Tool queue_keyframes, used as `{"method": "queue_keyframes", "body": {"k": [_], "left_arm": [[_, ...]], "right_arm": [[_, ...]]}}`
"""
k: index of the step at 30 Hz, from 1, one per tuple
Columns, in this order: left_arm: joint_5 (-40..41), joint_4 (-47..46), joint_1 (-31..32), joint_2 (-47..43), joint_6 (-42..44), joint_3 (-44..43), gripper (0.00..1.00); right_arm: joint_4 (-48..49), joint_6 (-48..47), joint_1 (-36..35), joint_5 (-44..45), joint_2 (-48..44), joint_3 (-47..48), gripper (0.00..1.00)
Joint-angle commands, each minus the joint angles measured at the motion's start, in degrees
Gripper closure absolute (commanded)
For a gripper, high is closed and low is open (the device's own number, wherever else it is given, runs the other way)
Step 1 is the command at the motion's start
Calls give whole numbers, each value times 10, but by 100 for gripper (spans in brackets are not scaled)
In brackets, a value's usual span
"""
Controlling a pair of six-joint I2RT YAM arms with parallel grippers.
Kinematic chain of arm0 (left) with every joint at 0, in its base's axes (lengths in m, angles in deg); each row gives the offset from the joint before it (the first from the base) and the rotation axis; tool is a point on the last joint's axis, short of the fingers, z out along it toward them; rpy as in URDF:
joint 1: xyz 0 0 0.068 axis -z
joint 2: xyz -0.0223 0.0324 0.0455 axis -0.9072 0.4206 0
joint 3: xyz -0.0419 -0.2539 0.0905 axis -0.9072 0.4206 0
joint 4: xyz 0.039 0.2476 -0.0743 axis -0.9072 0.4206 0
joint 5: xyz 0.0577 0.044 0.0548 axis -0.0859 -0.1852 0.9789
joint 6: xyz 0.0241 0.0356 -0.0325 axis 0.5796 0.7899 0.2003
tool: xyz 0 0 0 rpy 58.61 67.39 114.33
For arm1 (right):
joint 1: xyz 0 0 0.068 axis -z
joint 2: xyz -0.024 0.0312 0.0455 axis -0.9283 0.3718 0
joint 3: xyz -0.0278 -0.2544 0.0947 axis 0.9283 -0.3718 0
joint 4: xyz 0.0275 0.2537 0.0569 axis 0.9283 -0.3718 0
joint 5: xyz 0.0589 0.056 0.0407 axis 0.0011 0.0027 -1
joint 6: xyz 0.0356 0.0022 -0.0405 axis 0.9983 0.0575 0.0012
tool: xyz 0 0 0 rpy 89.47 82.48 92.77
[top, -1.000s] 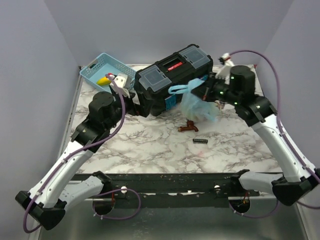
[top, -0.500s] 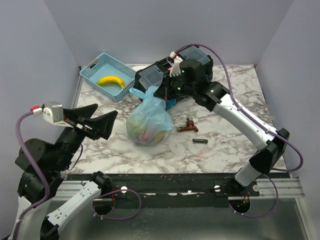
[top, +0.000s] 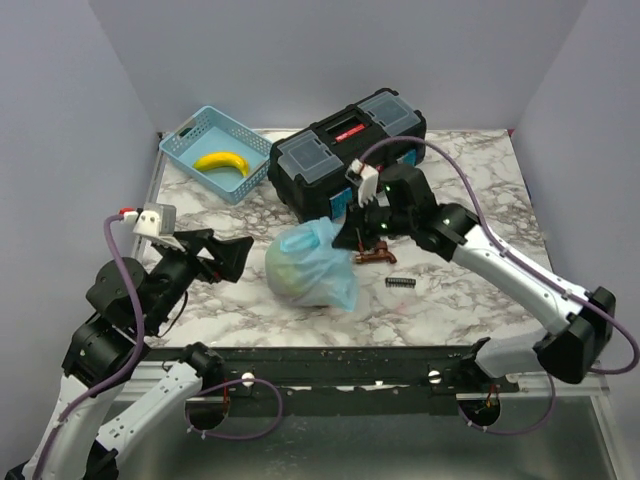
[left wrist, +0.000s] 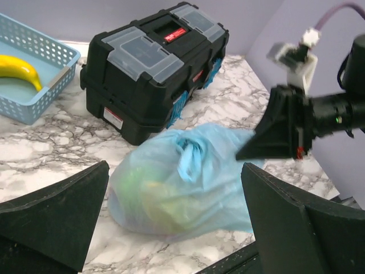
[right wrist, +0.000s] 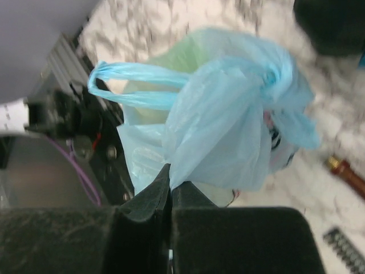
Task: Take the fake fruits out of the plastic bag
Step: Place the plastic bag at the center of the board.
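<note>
The light-blue plastic bag [top: 308, 264] hangs from my right gripper above the marble table in front of the black toolbox [top: 345, 150], its handles knotted. Green and yellow fake fruits [left wrist: 157, 197] show dimly through its skin; they stay inside. My right gripper [top: 348, 238] is shut on a fold of the bag's upper right side, seen pinched between the fingers in the right wrist view [right wrist: 171, 178]. My left gripper [top: 228, 255] is open and empty, held left of the bag and apart from it; the bag [left wrist: 182, 180] lies between its spread fingers in the left wrist view.
A light-blue lattice basket [top: 215, 152] at the back left holds a yellow banana [top: 222, 161]. A small brown metal tap piece [top: 375, 256] and a small black comb-like part [top: 401, 283] lie right of the bag. The table's near edge is a black rail.
The right gripper moved down and toward the front with the bag, which shifted slightly right. The left arm swung inward, closer to the bag, fingers still open.
</note>
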Motion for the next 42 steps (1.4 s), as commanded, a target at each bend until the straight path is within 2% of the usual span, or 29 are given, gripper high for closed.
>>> {"method": "queue_keyframes", "body": {"k": [1,3,7,10,14,17,24,28,31,33,35,37,40,41,42], "left_arm": [[-41,-41,0,34,1,23,1],[-67,-68,0,52,-5,39,1],[-168,-117,-1,97,-19,86,1],[-207,-176,0,102,-50,177,1],[-240,-284,1,75,-162,305,4],[-249,-308,10,71,-175,340,4],[-218,-265,33,148,-112,294,6],[-185,-239,57,184,-45,235,6],[-179,-175,59,235,12,159,6],[-181,-137,59,268,44,117,5],[-187,-101,58,296,72,78,4],[-173,-61,57,316,84,43,3],[-174,-22,52,341,85,4,2],[-186,-18,52,347,86,-2,2],[-201,-20,52,353,89,-3,2]], "right_arm": [[11,12,-3,-58,-92,-155,92],[64,43,-3,-58,-138,-241,84],[139,89,-3,-80,-165,-351,77],[219,122,-3,-73,-186,-426,67],[246,157,-3,-21,-190,-459,61],[243,172,-3,13,-199,-474,58],[137,156,-3,184,-227,-442,51],[86,133,-3,265,-223,-396,47],[38,112,-3,302,-207,-346,42],[27,101,-3,295,-198,-325,39],[27,93,-3,252,-194,-306,38],[32,96,-5,206,-203,-293,29],[28,113,-11,161,-225,-278,24],[25,118,-15,147,-232,-274,17],[22,122,-23,138,-239,-270,2]]}}
